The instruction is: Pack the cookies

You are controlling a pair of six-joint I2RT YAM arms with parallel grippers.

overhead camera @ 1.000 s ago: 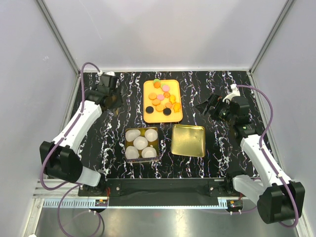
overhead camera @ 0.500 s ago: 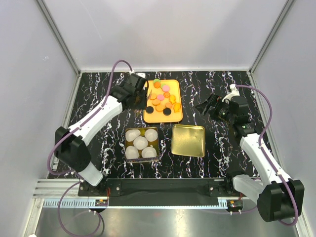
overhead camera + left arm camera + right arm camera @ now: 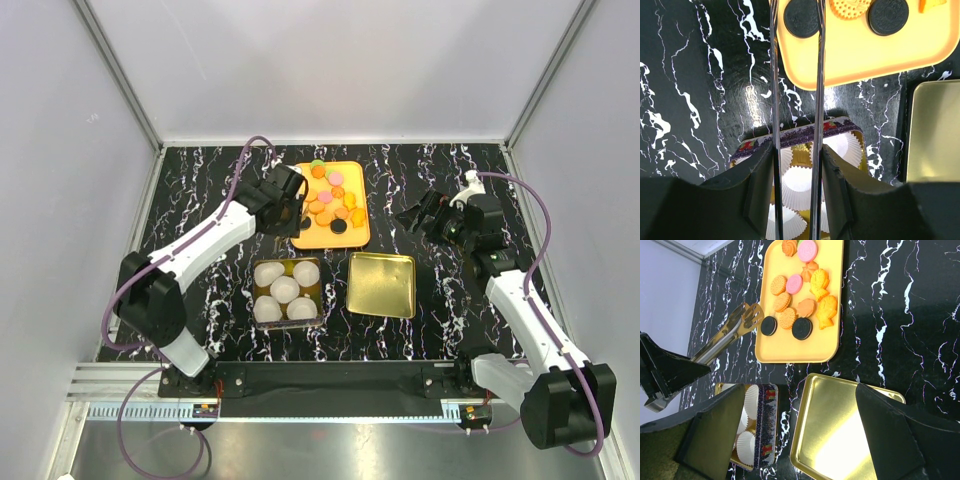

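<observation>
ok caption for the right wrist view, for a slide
Metal tongs poised beside cookies on a yellow tray, empty gold tin nearby

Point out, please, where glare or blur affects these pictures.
Left wrist view: lamp glare on the table, its own jaws dark and soft. Right wrist view: glare washes out part of the gold lid. Top view: even and sharp.

Bright, even light — glare on gold lid (image 3: pixel 837 430)
</observation>
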